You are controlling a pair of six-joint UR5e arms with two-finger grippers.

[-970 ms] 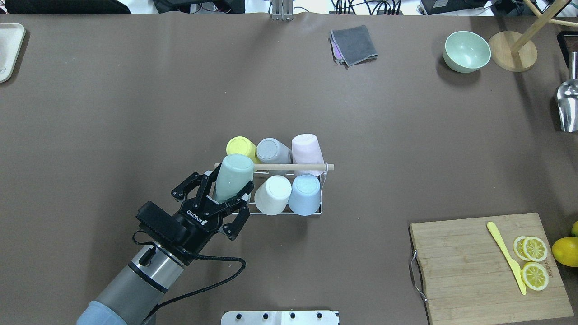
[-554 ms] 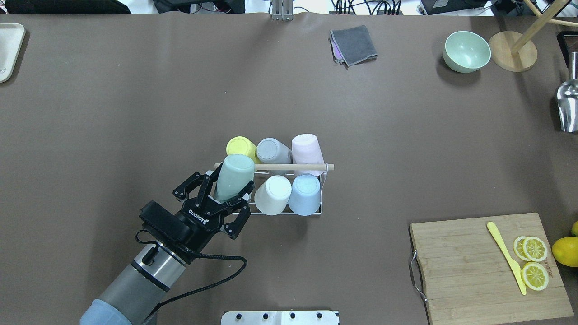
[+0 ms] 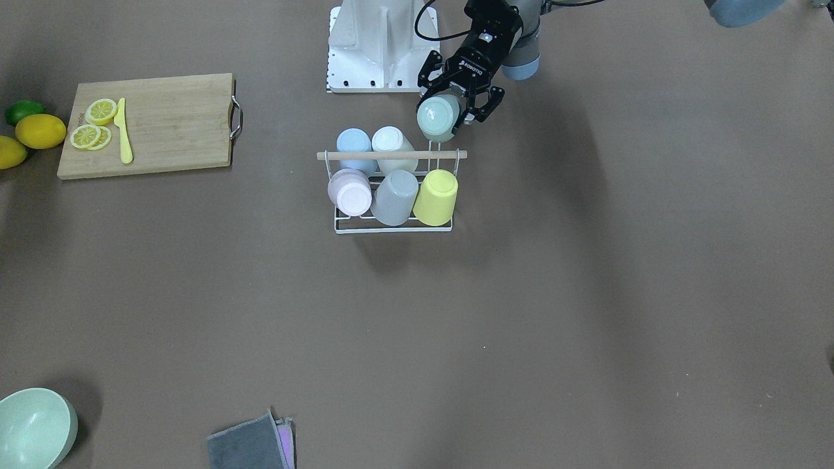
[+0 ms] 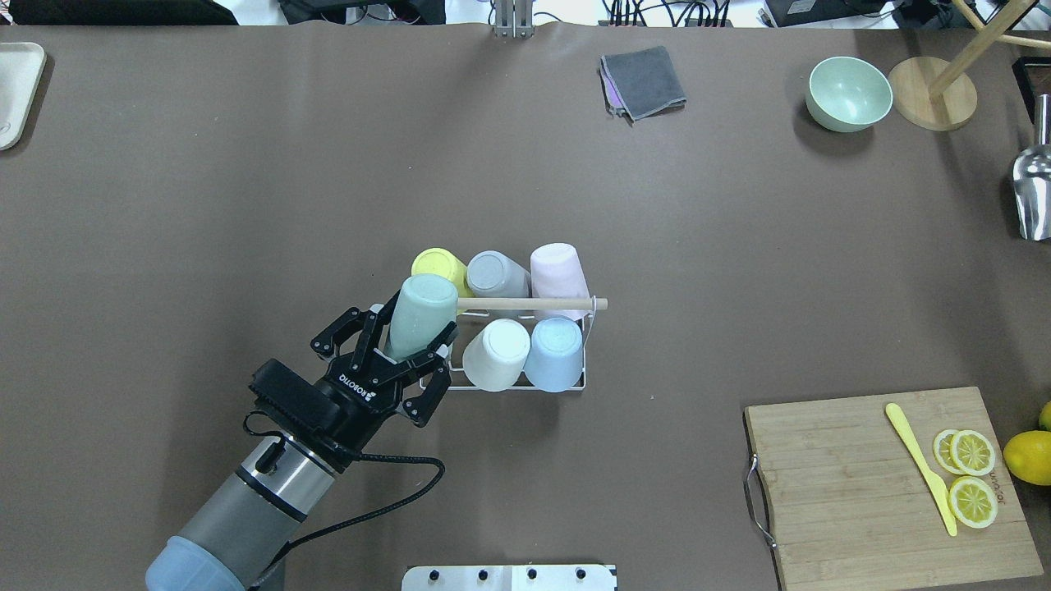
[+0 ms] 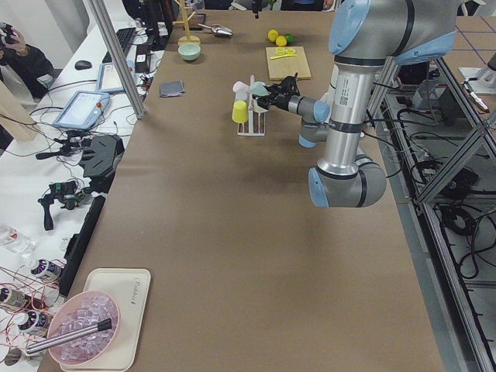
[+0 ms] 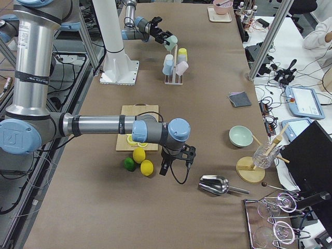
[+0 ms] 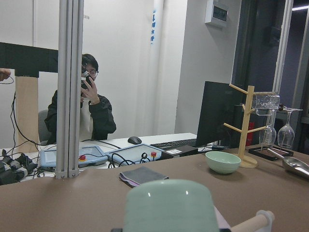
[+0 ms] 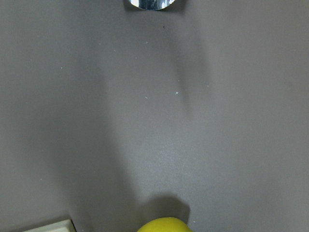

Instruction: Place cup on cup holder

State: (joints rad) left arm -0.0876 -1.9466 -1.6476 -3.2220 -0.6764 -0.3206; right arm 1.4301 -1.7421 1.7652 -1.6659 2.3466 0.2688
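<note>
**Left claw clamped on mint cup at rack corner**

Left gripper (image 4: 408,335) is closed on the mint-green cup (image 4: 423,305). It grips across the wall near the rim end, and the cup's base points away from the wrist and tilts up. The cup's base end overlaps the near tip of the wooden rod (image 4: 534,304) of the cup holder (image 4: 585,361), right at the claw's fingertips. The cup mouth faces the palm and is hidden, so I can't tell if a prong is inside.

Five more cups sit upside down on the rack. White cup (image 4: 495,353) is just beside the claw on its right, with the blue cup (image 4: 554,353) past it. Yellow cup (image 4: 438,267), grey cup (image 4: 495,275) and pink cup (image 4: 558,269) are ahead of the fingertips, beyond the rod.

Right gripper (image 6: 175,165) is well apart from the rack, well above the table (image 4: 246,205). A lemon (image 6: 147,167) and lime (image 6: 129,164) are on one side of it and a metal scoop (image 6: 213,184) on the other. It shows only in the side view, and its jaws are wide open.
</note>
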